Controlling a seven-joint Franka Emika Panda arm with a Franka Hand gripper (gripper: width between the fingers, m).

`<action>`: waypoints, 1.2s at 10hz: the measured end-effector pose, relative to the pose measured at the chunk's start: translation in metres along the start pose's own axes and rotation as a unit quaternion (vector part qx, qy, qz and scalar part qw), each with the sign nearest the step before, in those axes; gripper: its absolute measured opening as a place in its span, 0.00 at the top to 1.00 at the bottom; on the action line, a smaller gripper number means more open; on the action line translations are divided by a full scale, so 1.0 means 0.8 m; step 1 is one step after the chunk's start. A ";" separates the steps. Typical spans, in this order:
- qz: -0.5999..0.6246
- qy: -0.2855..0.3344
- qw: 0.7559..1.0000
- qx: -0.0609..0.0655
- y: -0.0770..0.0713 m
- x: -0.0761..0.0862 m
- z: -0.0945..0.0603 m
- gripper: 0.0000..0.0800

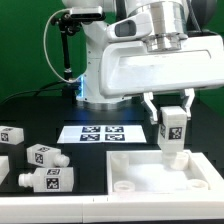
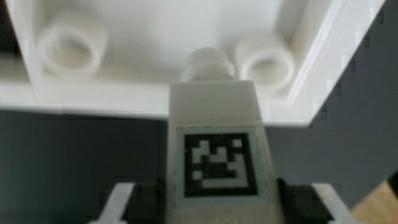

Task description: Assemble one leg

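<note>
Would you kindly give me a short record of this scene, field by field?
gripper: shut on the leg
leg pose: upright, its peg pointing down at the white tray-like piece
peg seated: cannot tell; wrist view shows it beside a round socket
other legs: lying loose at the exterior view's left
marker board: lying flat beyond the tray-like piece

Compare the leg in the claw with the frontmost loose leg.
The gripped leg stands upright; the loose leg lies on its side. The gripped leg is clamped in the claw at the tray piece; the loose leg lies untouched on the table. Both are white blocks with square tags.
</note>
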State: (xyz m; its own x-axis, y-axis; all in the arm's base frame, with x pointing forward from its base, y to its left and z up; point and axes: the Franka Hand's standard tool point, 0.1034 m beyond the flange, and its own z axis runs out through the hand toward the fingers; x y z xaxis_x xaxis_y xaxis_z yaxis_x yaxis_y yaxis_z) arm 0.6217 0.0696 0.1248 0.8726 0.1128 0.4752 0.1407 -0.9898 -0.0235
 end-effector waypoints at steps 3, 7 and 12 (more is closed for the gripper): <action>-0.002 0.048 0.999 -0.009 0.003 0.004 0.010 0.64; 0.012 0.029 0.999 0.009 -0.035 0.012 0.018 0.64; 0.011 0.015 1.000 0.012 -0.046 -0.006 0.037 0.64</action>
State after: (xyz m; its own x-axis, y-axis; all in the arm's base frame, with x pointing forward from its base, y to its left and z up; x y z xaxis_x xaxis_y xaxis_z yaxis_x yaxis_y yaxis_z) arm 0.6260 0.1084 0.0975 0.8616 0.0889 0.4997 0.1336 -0.9896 -0.0543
